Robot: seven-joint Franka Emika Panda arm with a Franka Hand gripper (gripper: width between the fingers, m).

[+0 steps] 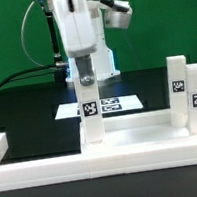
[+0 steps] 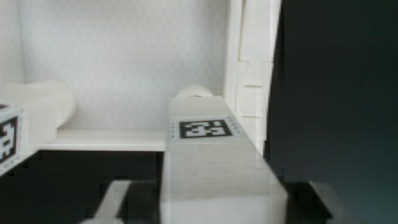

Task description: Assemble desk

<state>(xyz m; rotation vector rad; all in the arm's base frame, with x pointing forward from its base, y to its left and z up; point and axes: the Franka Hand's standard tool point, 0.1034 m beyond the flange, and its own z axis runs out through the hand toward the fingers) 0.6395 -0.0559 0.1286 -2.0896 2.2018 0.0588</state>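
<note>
- One white tabletop panel [image 1: 143, 141] lies nearest the camera in the exterior view, running across the lower part of the frame; its raised rim shows along the lower edge and at the lower left.
- Three leg posts can be counted in the exterior view, all white and square, all upright.
- The first leg post [image 1: 89, 113] stands left of centre in the frame, its foot on the panel, with one black-and-white tag on its face.
- The gripper [image 1: 85, 76] comes down from the upper centre of the frame and clasps the top of this post; the jaws stand at a middling width, one on each side of it.
- In the wrist view the same post [image 2: 206, 150] runs up the middle of the frame, with its tag [image 2: 205, 128] in view, and the two dark fingers [image 2: 121, 200] flank it at the lower edge.
- Two more leg posts [image 1: 186, 93] stand close together at the right of the exterior frame, each showing one tag; whether they touch cannot be told.
- One marker board [image 1: 108, 106] lies flat on the black table [image 1: 28, 111] behind the panel, at mid frame, partly hidden by the held post.
- One green backdrop [image 1: 162, 22] fills the upper frame, farthest off.
</note>
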